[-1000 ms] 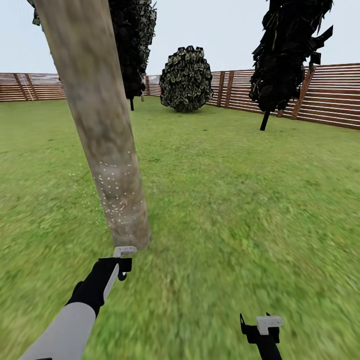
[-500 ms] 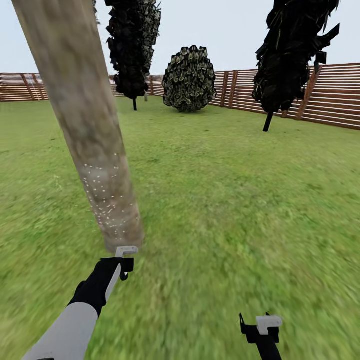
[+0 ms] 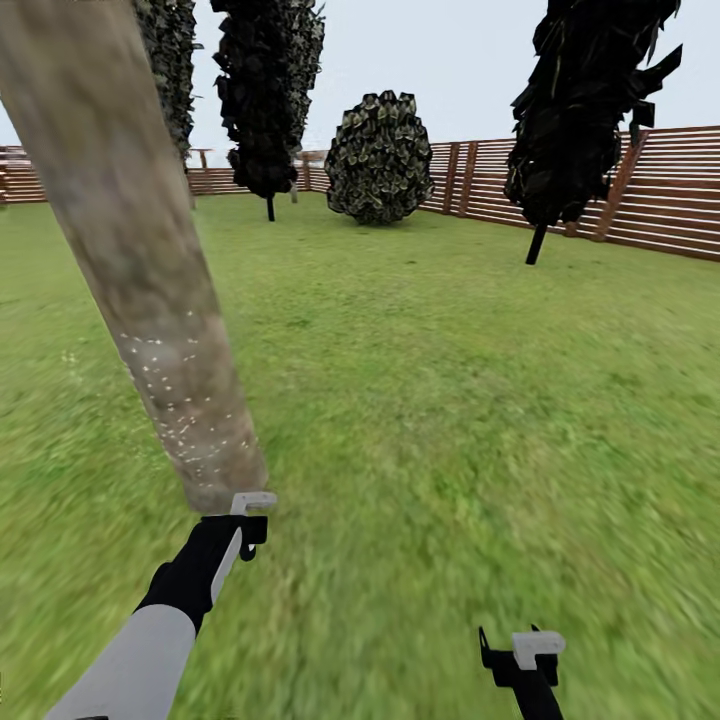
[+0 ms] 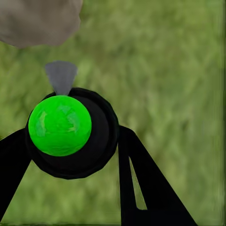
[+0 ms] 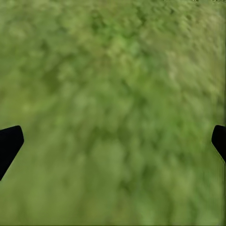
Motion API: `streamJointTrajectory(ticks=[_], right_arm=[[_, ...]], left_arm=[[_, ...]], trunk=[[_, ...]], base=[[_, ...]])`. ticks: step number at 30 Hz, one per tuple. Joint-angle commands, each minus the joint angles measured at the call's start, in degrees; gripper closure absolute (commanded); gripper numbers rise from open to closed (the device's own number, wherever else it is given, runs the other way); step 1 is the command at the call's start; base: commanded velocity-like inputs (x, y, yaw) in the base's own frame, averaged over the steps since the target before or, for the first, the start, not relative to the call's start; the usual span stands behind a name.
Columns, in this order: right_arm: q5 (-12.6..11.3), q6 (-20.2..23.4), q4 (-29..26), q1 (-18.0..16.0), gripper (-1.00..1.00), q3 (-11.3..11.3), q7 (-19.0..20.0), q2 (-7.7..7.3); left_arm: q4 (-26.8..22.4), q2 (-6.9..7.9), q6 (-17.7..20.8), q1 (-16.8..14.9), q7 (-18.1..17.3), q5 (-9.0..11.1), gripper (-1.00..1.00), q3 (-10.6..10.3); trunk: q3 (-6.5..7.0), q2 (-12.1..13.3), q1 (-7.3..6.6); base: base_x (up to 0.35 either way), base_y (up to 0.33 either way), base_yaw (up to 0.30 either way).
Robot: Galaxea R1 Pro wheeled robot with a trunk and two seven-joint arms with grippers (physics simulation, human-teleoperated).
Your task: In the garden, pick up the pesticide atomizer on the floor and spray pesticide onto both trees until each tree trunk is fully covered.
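While the left tool [image 3: 240, 525] reaches forward over the grass, its two black fingers [image 4: 141, 188] are closed on the pesticide atomizer [image 4: 70, 129], whose round black body with a bright green ball on it sits between them in the left wrist view. A small grey nozzle [image 4: 61, 76] projects from the atomizer toward the base of the tree trunk [image 4: 40, 21]. In the head view the left tool's pale bracket [image 3: 251, 500] lies just beside the foot of that trunk [image 3: 140, 270], a thick grey-brown column mottled with dull green that leans toward the upper left. Whitish specks of pesticide [image 3: 180, 400] dot the lower part of the trunk; its upper part carries none that can be seen. A few faint specks [image 3: 68, 357] also show over the floor to the left of the trunk.

The right tool [image 3: 520, 655] hangs low on the right, well apart from the trunk, with its finger tips [image 5: 9, 143] spread wide and nothing between them but blurred green floor [image 5: 113, 113].

Farther out, the lawn [image 3: 450, 350] runs to a brown slatted fence [image 3: 670, 190]. Before the fence stand a round dark bush [image 3: 380, 158], a dark-crowned tree [image 3: 265, 100] on a thin stem at the left and another [image 3: 585, 100] at the right.
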Motion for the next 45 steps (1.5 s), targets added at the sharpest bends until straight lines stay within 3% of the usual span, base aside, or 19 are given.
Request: streamJointTrajectory(ticks=[1,23,45], right_arm=[[0.00,0.00,0.00,-0.02,-1.00,0.00,0.00,0.01],[0.00,0.01,0.00,-0.01,-1.00,0.00,0.00,0.09],[0.04,0.00,0.00,-0.01,-1.00,0.00,0.08,0.13]], left_arm=[[0.00,0.00,0.00,0.00,-0.03,0.01,1.00,0.01],[0.00,0.00,0.00,0.00,-0.03,-0.20,1.00,0.04],[-0.01,0.53,0.00,0.00,0.06,-0.25,1.00,0.42]], trunk=[[0.00,0.00,0.00],[0.00,0.00,0.00],[0.00,0.00,0.00]], base=[[0.001,-0.273,0.239],[0.006,-0.273,0.276],[0.120,-0.273,0.249]])
